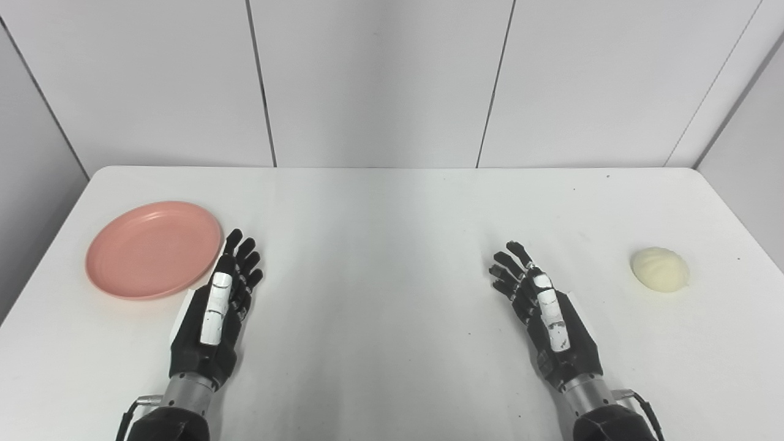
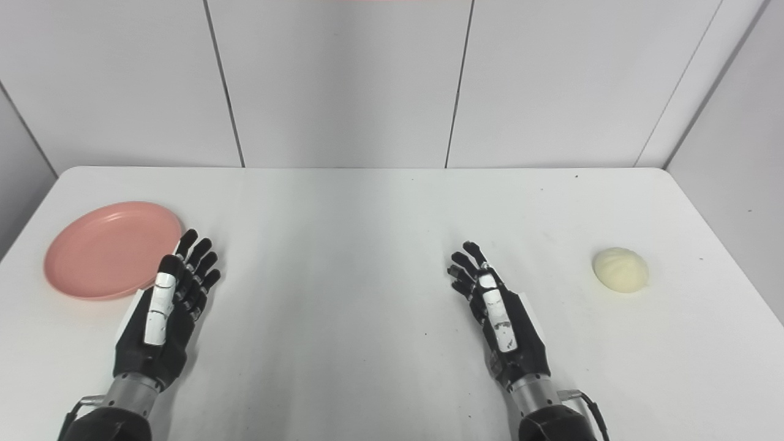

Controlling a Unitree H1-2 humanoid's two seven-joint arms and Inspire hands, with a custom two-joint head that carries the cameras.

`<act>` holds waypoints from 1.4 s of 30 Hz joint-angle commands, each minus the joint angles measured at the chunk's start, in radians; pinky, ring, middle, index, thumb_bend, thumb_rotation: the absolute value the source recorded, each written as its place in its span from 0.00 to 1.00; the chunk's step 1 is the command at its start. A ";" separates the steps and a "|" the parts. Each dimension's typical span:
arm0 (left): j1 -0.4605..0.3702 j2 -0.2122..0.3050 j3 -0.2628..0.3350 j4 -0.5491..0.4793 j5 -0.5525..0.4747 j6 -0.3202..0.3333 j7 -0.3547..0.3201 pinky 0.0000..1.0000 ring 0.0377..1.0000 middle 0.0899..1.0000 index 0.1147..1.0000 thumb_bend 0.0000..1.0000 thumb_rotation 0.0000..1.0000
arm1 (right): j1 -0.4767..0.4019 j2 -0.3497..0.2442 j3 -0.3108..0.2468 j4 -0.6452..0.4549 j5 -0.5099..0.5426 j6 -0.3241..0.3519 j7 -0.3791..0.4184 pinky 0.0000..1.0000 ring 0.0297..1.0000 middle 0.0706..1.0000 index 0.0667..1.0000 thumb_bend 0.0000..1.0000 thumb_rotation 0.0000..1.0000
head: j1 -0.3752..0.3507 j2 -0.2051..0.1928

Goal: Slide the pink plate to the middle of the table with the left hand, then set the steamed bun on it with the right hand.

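White rectangular table (image 1: 392, 202) bearing 2 objects: round pink plastic plate (image 1: 154, 249) at left, pale cream pleated steamed bun (image 1: 660, 269) at right.

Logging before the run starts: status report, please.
Both hands open, left, right, holding nothing. Plate far left, beside left fingers; bun far right, untouched. Nothing in the way.

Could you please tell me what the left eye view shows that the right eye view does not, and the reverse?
Only the left eye view shows a wider strip of grey wall left of the table. Only the right eye view shows more grey wall on the right, beyond the table's edge. Both share everything else: the white table, the empty pink plate at far left, the steamed bun at far right, and the left robot hand and right robot hand, both open and holding nothing.
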 commanded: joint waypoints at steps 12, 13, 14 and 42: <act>-0.034 0.004 0.005 -0.024 0.001 -0.011 0.002 1.00 1.00 1.00 1.00 0.89 0.88 | -0.018 -0.004 -0.002 -0.018 0.008 -0.028 0.015 0.92 0.88 0.89 0.92 0.90 0.92 | 0.000 -0.003; -0.034 0.004 0.004 -0.024 0.004 -0.009 0.004 1.00 1.00 1.00 1.00 0.90 0.88 | -0.019 -0.004 -0.003 -0.017 0.008 -0.029 0.015 0.92 0.88 0.89 0.92 0.90 0.92 | 0.000 -0.003; -0.035 0.004 0.004 -0.025 0.005 -0.008 0.006 1.00 1.00 1.00 1.00 0.90 0.88 | -0.019 -0.004 -0.004 -0.016 0.009 -0.029 0.016 0.92 0.88 0.89 0.92 0.90 0.92 | 0.000 -0.003; -0.036 -0.061 -0.043 0.079 0.070 -0.112 0.016 1.00 0.99 1.00 1.00 0.86 0.86 | -0.024 -0.057 -0.048 0.127 0.053 -0.148 0.096 0.95 0.90 0.91 0.95 0.87 0.97 | 0.192 -0.126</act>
